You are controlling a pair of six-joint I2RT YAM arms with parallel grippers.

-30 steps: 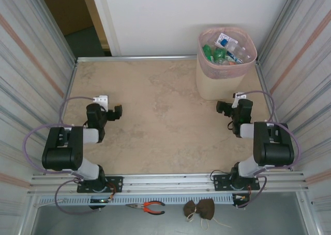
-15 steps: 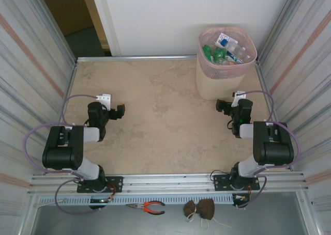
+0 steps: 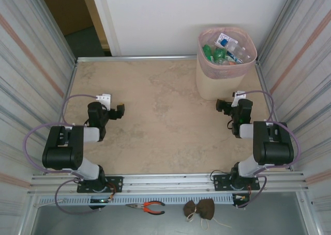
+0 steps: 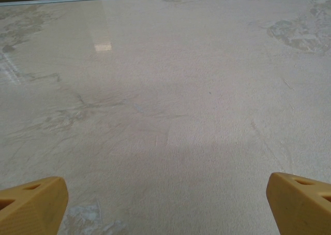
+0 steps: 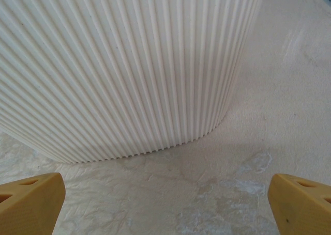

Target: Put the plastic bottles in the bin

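Top external view: the left gripper (image 3: 118, 111) sits low over the left half of the desk (image 3: 165, 106), pointing toward the middle. A metal rail borders the desk's far edge, and ribbed metal walls close in both sides. A wide stretch of beige, marbled surface runs between the two arms. At the far right corner stands the bin (image 3: 213, 84), a cream, rounded-square wastebasket with a pink slotted band around its top. The plastic bottles (image 3: 226, 50) lie heaped inside it: green ones, clear ones with blue labels, and a white-labelled one on top. The right gripper (image 3: 223, 107) hangs just in front of the bin's base, near the right wall. Below the near rail lie orange-handled pliers (image 3: 147, 207) and two brown pouches (image 3: 200, 209).

Left wrist view: what the overhead cannot settle shows here. The jaws are spread wide, one yellow fingertip (image 4: 33, 204) at each lower corner, with nothing between them. Desk surface (image 4: 165, 90) reaches ahead to the far rail.

Right wrist view: the bin's wall (image 5: 129, 64) is finely ribbed from top to bottom, a detail the overhead view blurs. It stands upright on the desk (image 5: 289, 90), close ahead of the right gripper (image 5: 165, 204), whose jaws are likewise wide apart and hold nothing. More desk runs past the bin on its right side.
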